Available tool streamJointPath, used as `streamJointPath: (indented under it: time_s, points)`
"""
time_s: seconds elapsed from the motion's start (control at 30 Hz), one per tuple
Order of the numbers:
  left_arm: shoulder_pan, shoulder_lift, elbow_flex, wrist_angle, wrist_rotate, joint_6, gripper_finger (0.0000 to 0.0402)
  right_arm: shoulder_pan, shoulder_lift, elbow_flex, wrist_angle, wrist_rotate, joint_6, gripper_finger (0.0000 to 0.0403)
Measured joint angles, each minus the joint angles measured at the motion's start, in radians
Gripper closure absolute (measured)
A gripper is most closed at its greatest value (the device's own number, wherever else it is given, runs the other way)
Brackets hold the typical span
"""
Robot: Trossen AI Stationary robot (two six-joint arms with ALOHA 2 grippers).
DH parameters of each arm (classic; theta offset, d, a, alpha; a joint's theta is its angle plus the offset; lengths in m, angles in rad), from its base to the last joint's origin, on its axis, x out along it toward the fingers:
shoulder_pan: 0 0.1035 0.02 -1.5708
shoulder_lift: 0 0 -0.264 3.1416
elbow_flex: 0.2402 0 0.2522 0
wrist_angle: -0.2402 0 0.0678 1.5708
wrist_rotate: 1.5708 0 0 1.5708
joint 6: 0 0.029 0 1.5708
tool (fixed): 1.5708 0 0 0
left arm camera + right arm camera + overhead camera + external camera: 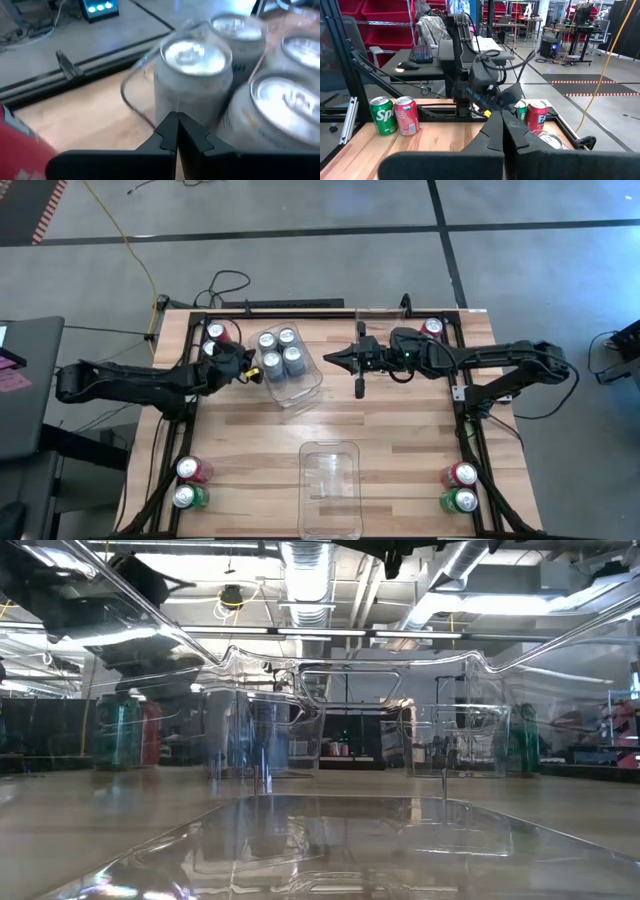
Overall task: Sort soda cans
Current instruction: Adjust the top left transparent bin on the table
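Observation:
Several silver-blue soda cans [280, 350] stand upright in a clear bin [305, 395] at the far middle of the table. My left gripper [253, 372] is shut and level at that bin's left side. In the left wrist view its tips [176, 125] are just in front of the bin's rounded corner [132, 95], with a silver-blue can [195, 75] behind it. My right gripper [335, 358] is shut and hangs level above the table, right of the bin, pointing left. Red and green cans stand in pairs at the table's corners. My left gripper's shut fingertips [167, 131] stand level against the outside of the bin's rounded corner wall [150, 117], coming from the table's left. I cannot tell whether they touch it.
A second, empty clear bin [330, 505] sits at the near middle. Can pairs stand at the far left [215, 333], near left [190, 470] and near right [462, 475]. One red and one green can [432, 328] stand at the far right. Bare wood lies between the two bins.

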Motion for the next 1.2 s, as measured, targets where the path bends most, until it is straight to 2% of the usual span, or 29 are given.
streamJointPath:
  time_s: [0.13,0.27,0.4,0.5,0.7,0.9,1.2]
  points:
    - [0.002,-0.003,0.007,0.04,0.015,0.032,0.0401,-0.002,0.0,0.0,-0.036,0.001,-0.009,0.0398]
    - [-0.029,-0.023,0.055,0.017,0.019,0.076,0.0401,-0.007,0.0,0.0,-0.148,0.064,-0.026,0.0398]
    - [-0.082,-0.037,0.135,-0.061,0.019,0.134,0.0401,-0.036,0.007,0.0,-0.315,0.069,-0.018,0.0398]
    - [-0.141,-0.035,0.209,-0.166,0.019,0.164,0.0401,-0.049,0.05,-0.005,-0.37,0.068,-0.008,0.0398]
    - [-0.362,-0.033,0.287,-0.314,0.02,0.286,0.0401,-0.082,0.205,-0.008,-0.371,0.067,-0.018,0.0402]
    - [-0.561,-0.017,0.287,-0.375,-0.065,0.165,0.0401,-0.154,0.314,-0.008,-0.325,0.073,-0.018,0.0402]
    - [-0.677,0.093,0.287,-0.386,-0.1,0.118,0.0401,-0.122,0.456,0.046,-0.245,-0.01,0.002,0.0403]
